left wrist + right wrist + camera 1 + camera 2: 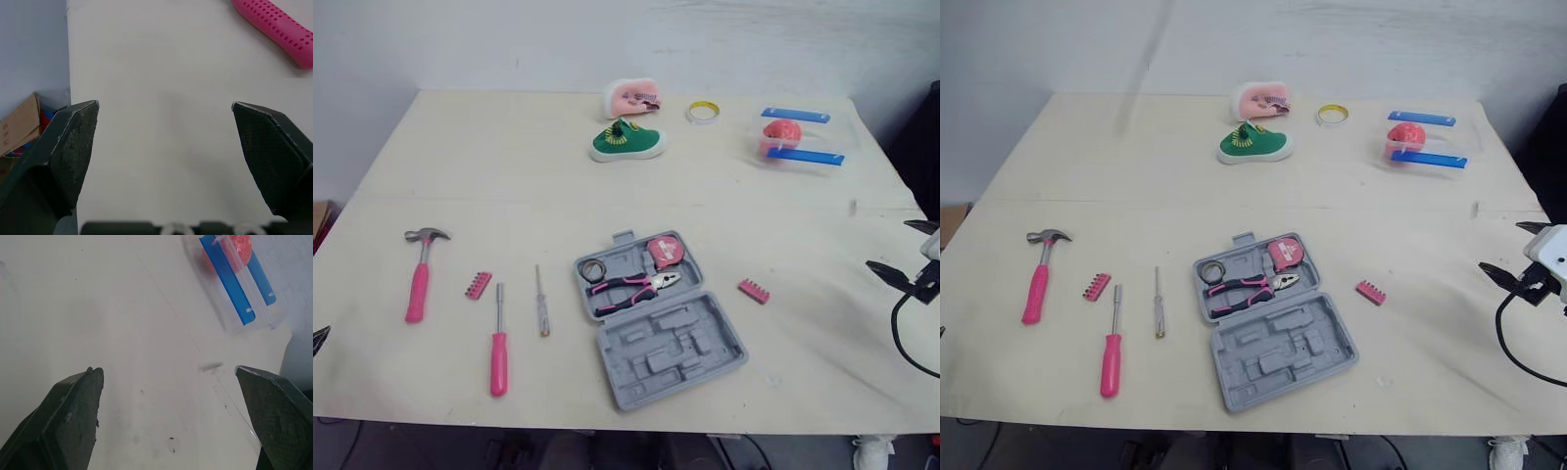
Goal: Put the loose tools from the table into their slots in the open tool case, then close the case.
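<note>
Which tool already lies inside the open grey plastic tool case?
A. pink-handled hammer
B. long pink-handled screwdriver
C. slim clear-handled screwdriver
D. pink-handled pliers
D: the pink-handled pliers lie in the open grey plastic tool case, while the pink-handled hammer, long pink-handled screwdriver and slim clear-handled screwdriver lie on the pale wooden table on the robot's left of it.

The table [509, 176] is surfaced in pale, matt, smooth wood. The tool case [671, 354] is moulded in dull grey plastic. The hammer [419, 274] is headed in bare metal and handled in dimpled pink plastic. The left gripper [165, 105] is faced with rough black pads [73, 147].
</note>
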Controlling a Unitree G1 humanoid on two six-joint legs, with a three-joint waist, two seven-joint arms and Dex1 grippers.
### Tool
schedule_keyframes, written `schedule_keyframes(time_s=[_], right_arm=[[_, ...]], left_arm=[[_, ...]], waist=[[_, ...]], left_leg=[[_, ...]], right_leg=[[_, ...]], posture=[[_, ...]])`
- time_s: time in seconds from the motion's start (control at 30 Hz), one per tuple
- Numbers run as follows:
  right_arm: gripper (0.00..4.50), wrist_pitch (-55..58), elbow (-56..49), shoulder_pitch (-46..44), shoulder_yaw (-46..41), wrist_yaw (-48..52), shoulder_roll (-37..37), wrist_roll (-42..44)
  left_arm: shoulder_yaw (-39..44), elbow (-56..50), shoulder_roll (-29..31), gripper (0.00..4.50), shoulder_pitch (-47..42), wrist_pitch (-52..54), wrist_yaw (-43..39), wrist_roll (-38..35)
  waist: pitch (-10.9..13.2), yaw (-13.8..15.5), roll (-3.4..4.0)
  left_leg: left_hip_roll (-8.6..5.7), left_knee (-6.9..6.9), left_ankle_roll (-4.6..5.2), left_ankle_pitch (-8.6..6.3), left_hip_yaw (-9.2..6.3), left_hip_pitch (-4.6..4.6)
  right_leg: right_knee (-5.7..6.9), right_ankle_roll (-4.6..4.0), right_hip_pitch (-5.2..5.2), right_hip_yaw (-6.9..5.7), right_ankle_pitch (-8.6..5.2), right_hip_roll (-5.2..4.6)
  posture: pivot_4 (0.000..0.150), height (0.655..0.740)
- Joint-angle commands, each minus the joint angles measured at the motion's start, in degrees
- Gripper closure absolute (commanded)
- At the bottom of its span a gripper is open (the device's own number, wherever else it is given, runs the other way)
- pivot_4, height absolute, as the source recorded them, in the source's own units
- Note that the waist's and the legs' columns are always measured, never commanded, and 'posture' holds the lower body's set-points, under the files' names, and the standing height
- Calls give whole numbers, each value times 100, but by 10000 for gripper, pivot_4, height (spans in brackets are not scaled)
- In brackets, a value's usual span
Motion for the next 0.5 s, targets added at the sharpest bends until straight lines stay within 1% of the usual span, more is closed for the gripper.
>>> schedule_keyframes(time_s=[0.03,0.1,0.17,0.23,0.37,0.47,0.5], right_arm=[[0,141,-201,-81,-88,66,-7,141],[0,229,-238,-128,-68,96,26,163],[0,267,-283,-126,-86,104,42,164],[0,315,-348,-109,-103,129,60,176],[0,584,-710,-74,-114,339,131,377],[0,753,-912,-81,-117,394,181,449],[0,900,-1099,-116,-73,445,242,517]], left_arm=[[266,-486,-80,896,88,247,-86,-334],[307,-826,-149,896,50,480,-161,-558],[324,-997,-203,896,24,628,-134,-626],[323,-1190,-250,896,42,1036,-86,-764],[188,-1812,-370,896,211,1207,-239,-766],[210,-2058,-418,896,208,1340,-256,-808],[161,-2323,-463,896,216,1433,-285,-884]], waist=[[0,-2,0],[0,-2,0],[0,-1,0],[0,-1,0],[0,-15,0],[0,-2,0],[0,3,0]], left_leg=[[0,0,0,0,0,0],[0,0,0,0,0,-1],[0,5,-1,1,0,-1],[1,6,-2,1,-1,-2],[1,6,-4,2,1,-4],[1,10,-5,3,0,-4],[1,11,-4,2,-1,-4]], right_leg=[[0,0,0,0,0,0],[0,0,0,0,0,0],[2,0,0,0,0,0],[3,0,0,0,0,0],[-1,0,1,0,0,0],[0,0,2,0,0,1],[0,0,2,0,0,1]], posture=[[1500,7400],[1500,7400],[1500,7400],[1500,7400],[1500,7400],[1500,7400],[1500,7400]])
